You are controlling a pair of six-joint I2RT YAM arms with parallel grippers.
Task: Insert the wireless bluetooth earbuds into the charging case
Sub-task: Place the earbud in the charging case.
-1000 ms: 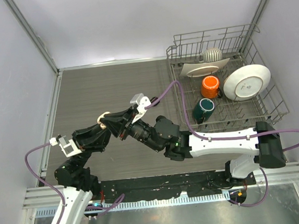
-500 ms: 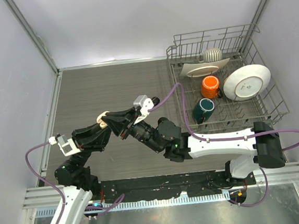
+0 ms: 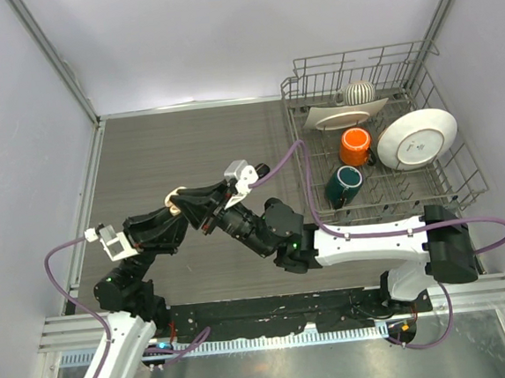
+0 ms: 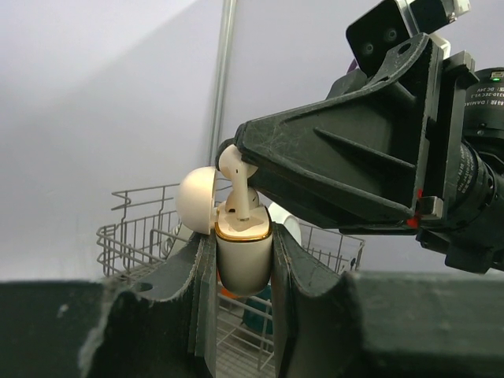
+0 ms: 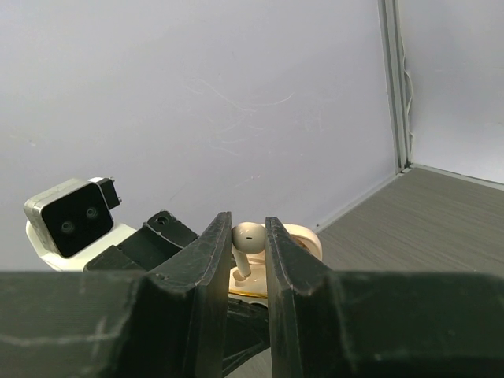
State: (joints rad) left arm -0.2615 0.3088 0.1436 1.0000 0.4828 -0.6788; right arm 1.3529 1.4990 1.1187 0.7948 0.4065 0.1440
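Note:
My left gripper (image 4: pixel 242 272) is shut on a cream charging case (image 4: pixel 243 256) with a gold rim, its round lid (image 4: pixel 195 200) swung open to the left. My right gripper (image 5: pixel 249 240) is shut on a white earbud (image 5: pixel 247 236), whose stem (image 4: pixel 239 198) points down into the case's opening. From above, both grippers meet over the table's left part, where the case (image 3: pixel 177 202) shows as a pale spot between the black fingers (image 3: pixel 202 199). Other earbuds are out of view.
A wire dish rack (image 3: pixel 378 138) stands at the back right, holding a white plate (image 3: pixel 415 138), an orange mug (image 3: pixel 355 145), a dark green mug (image 3: pixel 344 184) and a striped cup (image 3: pixel 357 91). The dark wood-grain table (image 3: pixel 170 152) ends at metal rails on the left.
The right wrist shifted slightly right and then stayed about there. The left arm has hardly moved, and both grips stay the same.

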